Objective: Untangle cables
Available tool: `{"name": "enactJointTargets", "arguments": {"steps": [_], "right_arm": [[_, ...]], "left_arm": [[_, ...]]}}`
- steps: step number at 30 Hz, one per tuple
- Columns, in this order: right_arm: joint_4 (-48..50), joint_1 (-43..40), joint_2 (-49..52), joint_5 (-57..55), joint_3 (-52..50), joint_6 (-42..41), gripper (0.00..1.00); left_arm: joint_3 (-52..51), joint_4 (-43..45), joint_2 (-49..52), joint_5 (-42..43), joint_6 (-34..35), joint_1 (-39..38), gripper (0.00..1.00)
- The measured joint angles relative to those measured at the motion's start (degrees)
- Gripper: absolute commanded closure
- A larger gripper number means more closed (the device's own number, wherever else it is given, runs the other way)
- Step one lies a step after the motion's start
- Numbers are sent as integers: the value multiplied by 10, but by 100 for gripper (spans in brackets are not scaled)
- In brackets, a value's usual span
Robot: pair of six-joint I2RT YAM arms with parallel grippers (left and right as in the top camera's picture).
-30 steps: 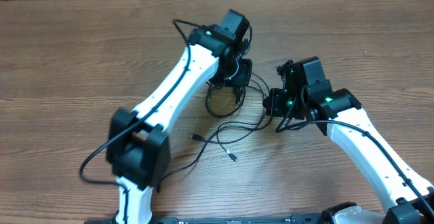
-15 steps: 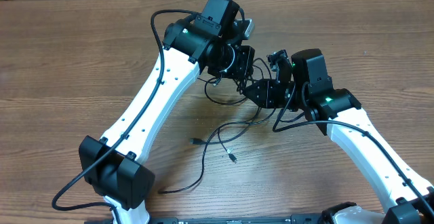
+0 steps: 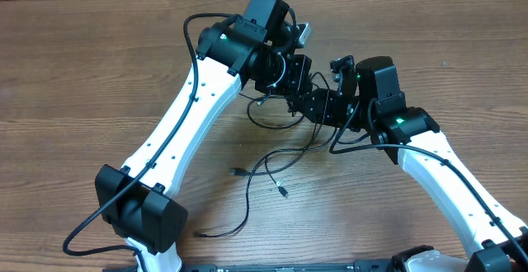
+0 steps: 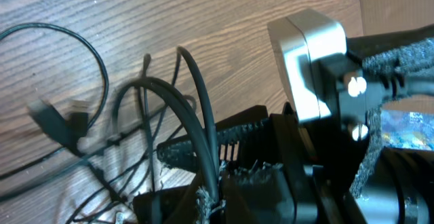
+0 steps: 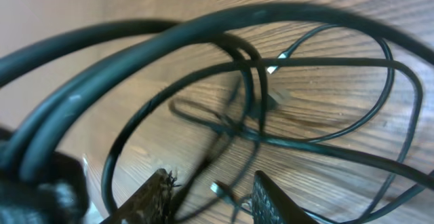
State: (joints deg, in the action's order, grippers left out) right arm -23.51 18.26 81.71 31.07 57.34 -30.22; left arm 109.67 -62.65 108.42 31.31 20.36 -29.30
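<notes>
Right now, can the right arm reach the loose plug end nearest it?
Probably yes. The plug end lies on open table with nothing over it. The right end effector sits in the tangled cables, so it would likely have to back out first.

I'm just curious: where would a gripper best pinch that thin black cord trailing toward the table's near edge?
Likely mid-stretch on the thin black cord, coming from straight above: there it lies flat and alone on the wooden table, with bare wood on both sides.
</notes>
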Motion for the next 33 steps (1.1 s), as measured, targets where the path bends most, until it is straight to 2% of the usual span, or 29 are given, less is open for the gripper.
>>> {"name": "enactJointTargets", "arguments": {"steps": [8,14,21,26,33], "right_arm": [[64,-3,0,-14,0,-148,63],[73,-6,0,8,0,-195,62],[-22,-9,0,-1,3,-201,62],[-70,-9,0,-44,3,-187,62],[-64,-9,0,-70,3,-158,62]], "left_arm": [[0,10,-6,3,7,9,96],[0,68,-21,37,38,17,96],[0,110,-25,73,70,27,96],[0,100,-37,91,78,38,96],[0,77,-46,96,79,55,96]]}}
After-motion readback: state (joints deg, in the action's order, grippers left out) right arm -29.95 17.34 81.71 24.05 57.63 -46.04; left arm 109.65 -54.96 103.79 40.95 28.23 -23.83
